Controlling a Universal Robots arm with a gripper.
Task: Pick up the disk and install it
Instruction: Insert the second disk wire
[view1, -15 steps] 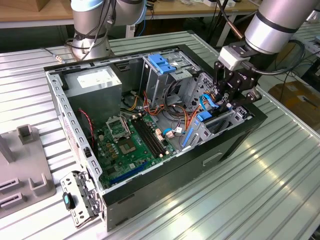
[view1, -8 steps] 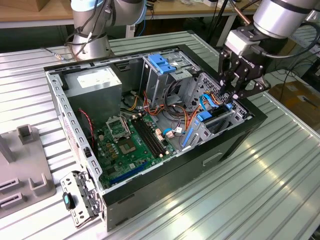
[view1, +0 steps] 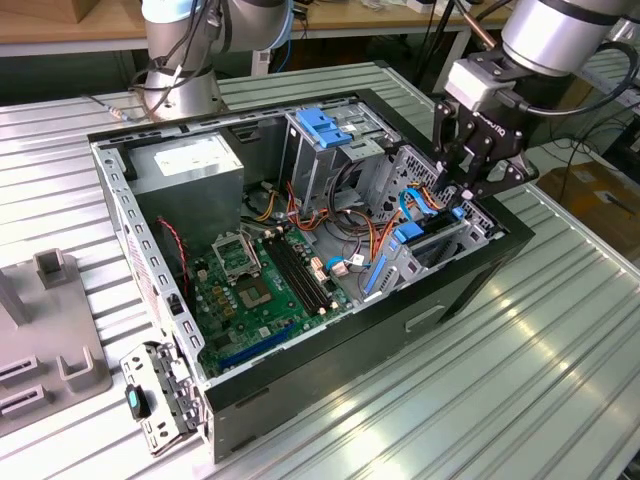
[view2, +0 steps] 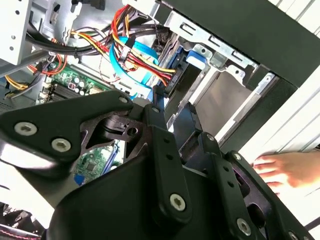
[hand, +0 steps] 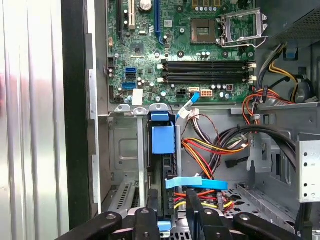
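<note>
Computer case (view1: 470, 290) | disk (hand: 163, 139) seemingly bayed, beneath tool (hand: 167, 207)

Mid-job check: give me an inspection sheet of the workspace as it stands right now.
Surface: ribbed metal table, carrying the open case.
Job's things: disk stands on edge in a bay slot at the case's front, blue frame showing.
Clutter: grey fixture blocks on the table at the exterior view's left.
Grippers: gripper is low over the bay, right at the disk; grip cannot be judged.
Cables: red-yellow wire bundle and a blue flat cable run right beside the disk.
Surroundings: a person's hand rests on the table beside the case, near the gripper.
</note>
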